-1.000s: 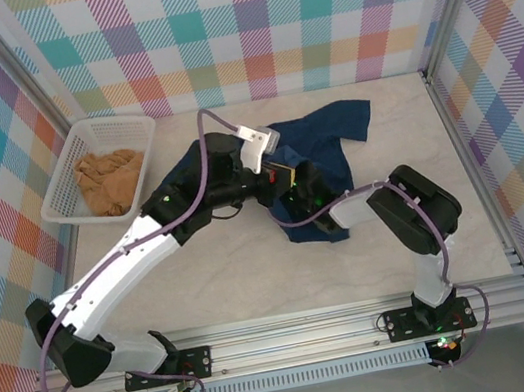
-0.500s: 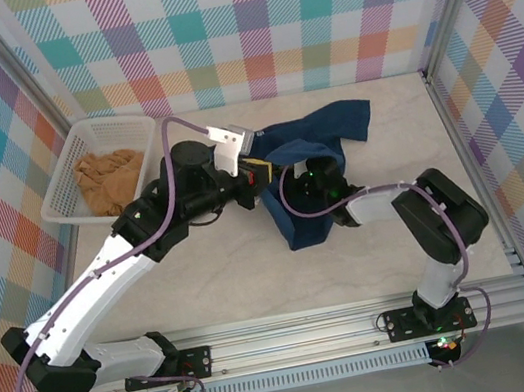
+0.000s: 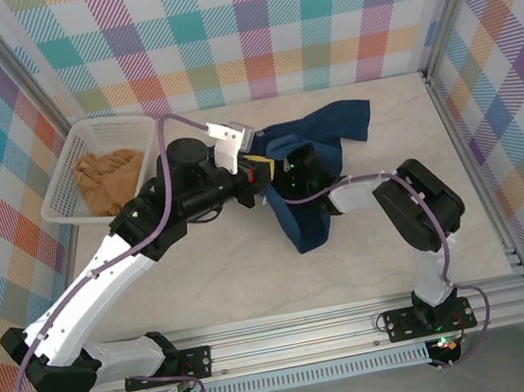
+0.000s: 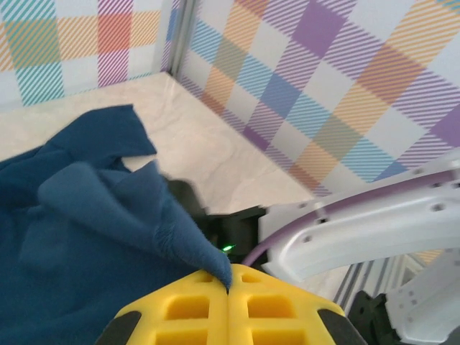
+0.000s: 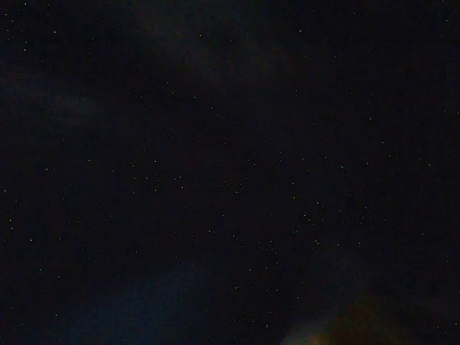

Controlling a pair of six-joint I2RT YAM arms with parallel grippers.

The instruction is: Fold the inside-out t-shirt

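The left claw [image 4: 228, 282] pinches a fold of the blue shirt [image 4: 79, 215] tight. The right claw [image 3: 300, 171] is pressed into the shirt; I cannot tell if it grips. The shirt lies bunched on the desk [image 3: 227, 283]. Far left, a basket [image 3: 112, 121] holds tan cloth [image 3: 109, 177].

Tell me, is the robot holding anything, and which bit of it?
The left gripper pinches the navy t-shirt by a small raised peak of cloth. The right gripper is down in the shirt; its hold cannot be told.
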